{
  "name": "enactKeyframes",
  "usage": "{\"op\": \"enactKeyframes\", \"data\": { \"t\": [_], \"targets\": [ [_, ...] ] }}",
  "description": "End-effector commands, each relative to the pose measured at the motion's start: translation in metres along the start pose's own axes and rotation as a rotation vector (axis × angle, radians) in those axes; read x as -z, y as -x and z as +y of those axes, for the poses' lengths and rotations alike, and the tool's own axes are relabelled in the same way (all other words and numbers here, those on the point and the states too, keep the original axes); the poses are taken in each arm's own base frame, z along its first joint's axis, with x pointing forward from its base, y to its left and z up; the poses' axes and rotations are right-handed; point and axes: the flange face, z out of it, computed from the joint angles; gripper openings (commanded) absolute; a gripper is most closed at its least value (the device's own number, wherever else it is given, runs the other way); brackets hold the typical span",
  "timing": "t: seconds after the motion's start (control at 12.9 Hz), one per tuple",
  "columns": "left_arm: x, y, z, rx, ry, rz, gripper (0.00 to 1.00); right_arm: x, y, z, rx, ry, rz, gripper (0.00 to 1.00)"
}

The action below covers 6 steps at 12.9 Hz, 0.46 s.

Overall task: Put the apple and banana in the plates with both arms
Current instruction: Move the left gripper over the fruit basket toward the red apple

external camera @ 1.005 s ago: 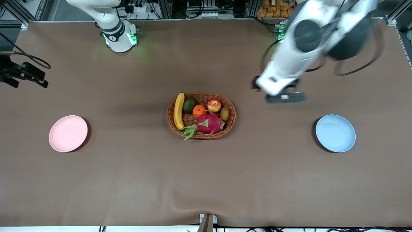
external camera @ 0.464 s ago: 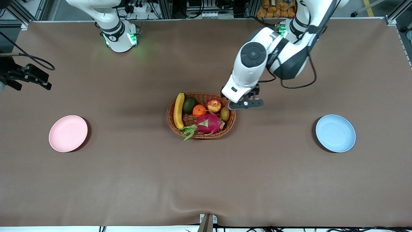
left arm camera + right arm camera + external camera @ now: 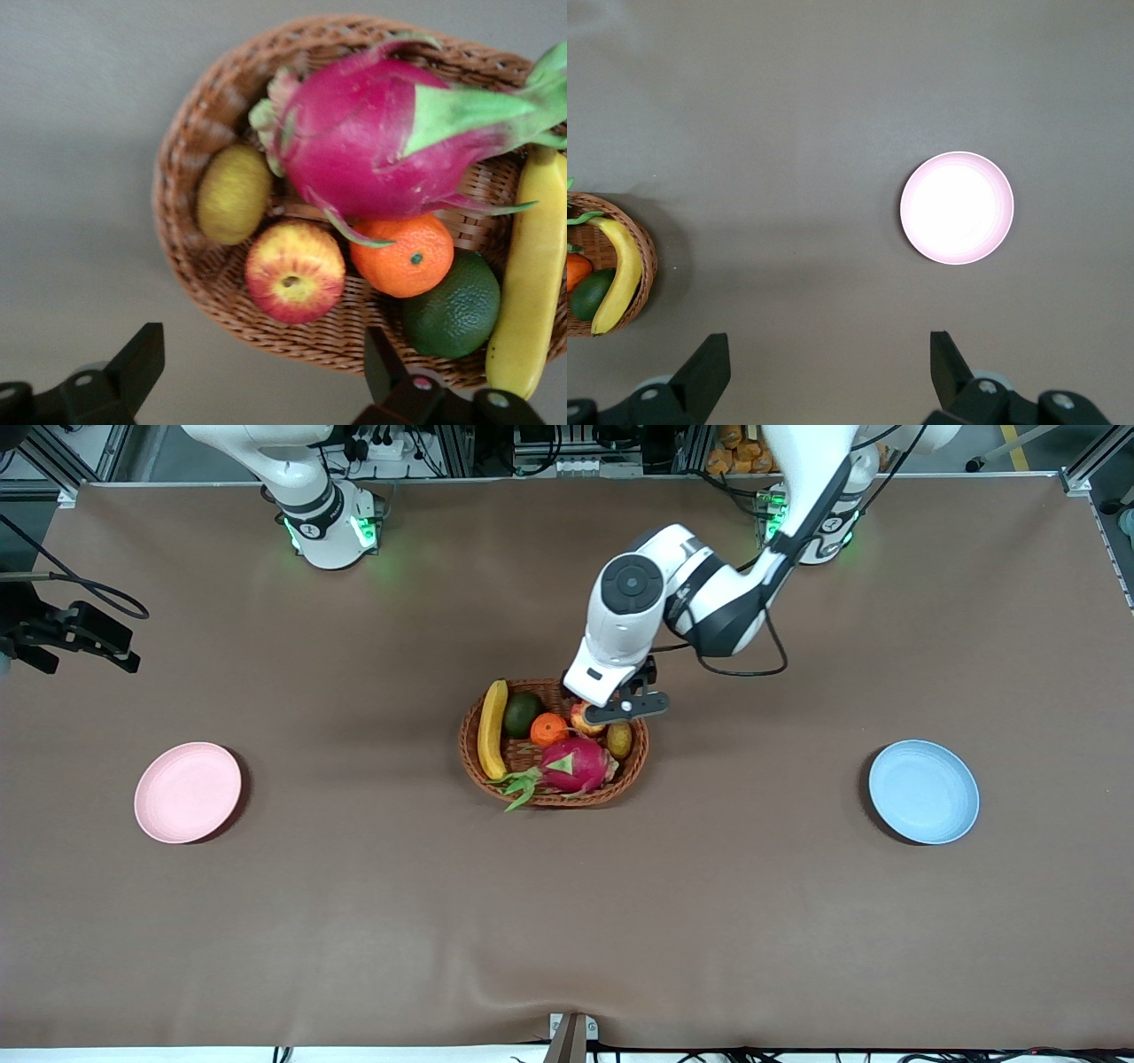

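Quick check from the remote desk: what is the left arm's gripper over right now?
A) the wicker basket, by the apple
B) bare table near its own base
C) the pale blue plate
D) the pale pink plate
A: the left gripper hangs with open jaws over the basket, just by the apple, which lies in it with the banana.

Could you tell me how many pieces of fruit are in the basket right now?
6, all in the basket: banana at the right arm's end, green fruit, orange, apple under the open left gripper, yellow-brown fruit, dragon fruit nearest the camera. More may lie underneath.
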Motion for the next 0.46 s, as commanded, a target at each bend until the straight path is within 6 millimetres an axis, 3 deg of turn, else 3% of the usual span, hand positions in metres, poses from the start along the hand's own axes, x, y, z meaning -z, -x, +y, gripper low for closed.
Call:
{"op": "enactKeyframes", "data": {
  "t": [0.0, 0.23, 0.39],
  "targets": [
    [-0.023, 0.004, 0.012, 0.014, 0.012, 0.009, 0.93, 0.004, -0.002, 0.003, 0.003, -0.006, -0.003, 1.00],
    [-0.047, 0.003, 0.014, 0.021, -0.013, 0.046, 0.82, 0.005, -0.002, 0.002, 0.003, -0.006, -0.001, 1.00],
    [-0.057, 0.012, 0.019, 0.010, -0.022, 0.039, 0.82, 0.006, -0.001, 0.004, 0.000, -0.006, 0.001, 1.00]
  ]
}}
